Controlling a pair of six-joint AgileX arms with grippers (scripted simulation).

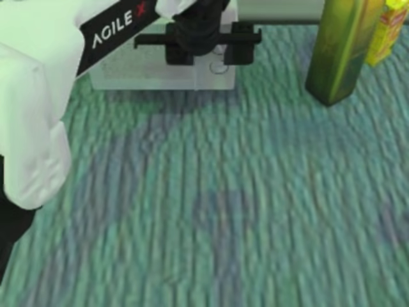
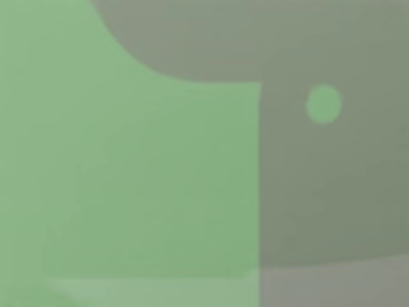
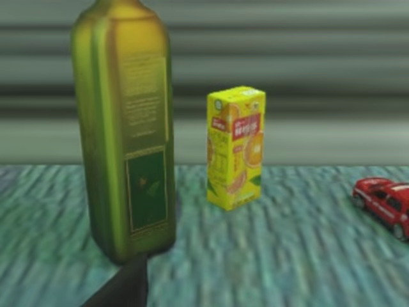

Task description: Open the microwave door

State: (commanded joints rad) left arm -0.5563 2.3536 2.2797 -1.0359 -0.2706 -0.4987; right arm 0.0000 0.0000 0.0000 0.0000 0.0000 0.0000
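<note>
Microwave (image 1: 160, 70) sits at the upper left of the top view, at the far edge of the green-streaked table (image 1: 223, 204), its pale front face turned toward the camera. The microwave door (image 1: 144, 67) lies flat across most of that front, and a round knob (image 1: 218, 66) shows on the panel just to its right. The left arm reaches in from the left edge of the frame, and the left gripper (image 1: 198, 39) hangs right over the microwave's front top edge, above the seam between door and knob panel; its black fingers (image 1: 246, 35) are spread wide. The left wrist view shows only blurred green and grey patches.

A tall green bottle (image 1: 339, 48) stands at the upper right, with a yellow juice carton (image 1: 386, 32) just beyond it. The right wrist view adds a red toy car (image 3: 386, 203) at its right edge. For the right gripper (image 3: 124, 284), only a dark tip shows at the bottom of that view, so I cannot tell its state.
</note>
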